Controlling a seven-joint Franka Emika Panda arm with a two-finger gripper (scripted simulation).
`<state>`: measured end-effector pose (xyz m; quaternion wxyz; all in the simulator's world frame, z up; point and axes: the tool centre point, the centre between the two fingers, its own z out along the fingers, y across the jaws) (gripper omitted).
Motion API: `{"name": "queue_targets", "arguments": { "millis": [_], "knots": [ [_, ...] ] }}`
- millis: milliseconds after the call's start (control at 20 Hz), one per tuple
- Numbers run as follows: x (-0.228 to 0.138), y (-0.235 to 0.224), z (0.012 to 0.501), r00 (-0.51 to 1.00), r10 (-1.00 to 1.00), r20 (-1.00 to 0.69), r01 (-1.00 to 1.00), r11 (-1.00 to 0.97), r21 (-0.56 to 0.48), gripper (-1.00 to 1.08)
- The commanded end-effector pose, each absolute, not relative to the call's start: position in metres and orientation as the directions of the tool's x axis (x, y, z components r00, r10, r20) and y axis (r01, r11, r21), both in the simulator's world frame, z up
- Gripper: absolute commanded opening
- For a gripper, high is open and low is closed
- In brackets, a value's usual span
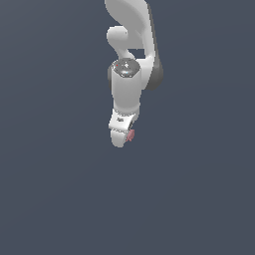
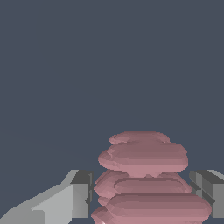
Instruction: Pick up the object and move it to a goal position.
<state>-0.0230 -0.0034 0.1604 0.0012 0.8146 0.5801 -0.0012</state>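
Observation:
The object [image 2: 146, 175] is a dusty pink-red, ribbed, lumpy item. In the wrist view it fills the space between my two grey fingers [image 2: 78, 194], which press against its sides. In the exterior view only a small pink bit of the object [image 1: 130, 134] shows beside the tip of the white hand, most of it hidden behind the hand. My gripper [image 1: 121, 140] hangs from the white arm near the view's middle, shut on the object.
A plain dark grey-blue surface [image 1: 50, 199] fills the background in both views. The white arm [image 1: 130, 45] comes down from the top of the exterior view.

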Motion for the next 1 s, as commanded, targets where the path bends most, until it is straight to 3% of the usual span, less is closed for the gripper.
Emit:
{"name": "queue_targets", "arguments": {
  "millis": [0, 950],
  "knots": [
    [-0.033, 0.009, 0.183, 0.327, 0.945, -0.004, 0.945, -0.327, 0.001, -1.00],
    [-0.112, 0.114, 0.370, 0.325, 0.946, -0.003, 0.946, -0.325, 0.000, -1.00]
  ]
}}
